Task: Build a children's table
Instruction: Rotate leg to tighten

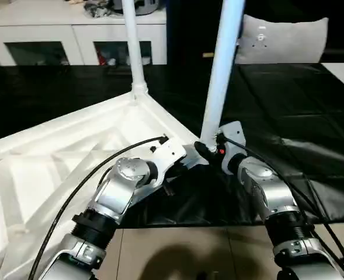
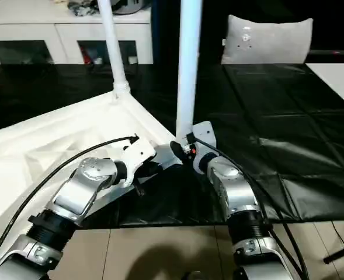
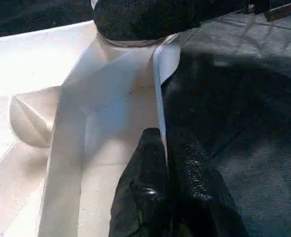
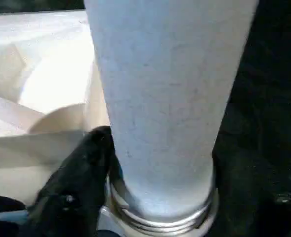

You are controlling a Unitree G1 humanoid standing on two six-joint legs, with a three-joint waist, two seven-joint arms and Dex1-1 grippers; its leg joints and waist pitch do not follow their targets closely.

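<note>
The white plastic tabletop (image 1: 72,151) lies upside down, ribbed underside facing up, on black sheeting (image 1: 288,122) that covers a table; a strip of tan floor (image 1: 177,251) shows at the near edge of the sheeting. Two white tube legs stand upright in the corner sockets of the top. The far leg (image 1: 134,46) is seated in the far corner socket and rises out of view. The near leg (image 1: 221,70) stands at the corner nearest the robot's right arm, with a threaded metal collar (image 4: 160,219) visible at its base where it meets the socket. The right gripper (image 1: 209,150) is positioned at the base of this near leg, its fingers (image 4: 78,182) opening around the tube just above the collar; one black finger lies against the side of the leg in the right wrist view. The left gripper (image 3: 167,163) is at the edge of the tabletop, just beside the same corner, with its fingers (image 3: 145,177) closed together on the thin white rim (image 3: 160,84) of the top, which runs between them. Both silver forearms converge on this corner, black cables running along each. Behind the sheeting stands a white cabinet (image 1: 72,35) with glass doors, and to the right of it a grey cushion (image 1: 280,41) rests upright against a dark background.
</note>
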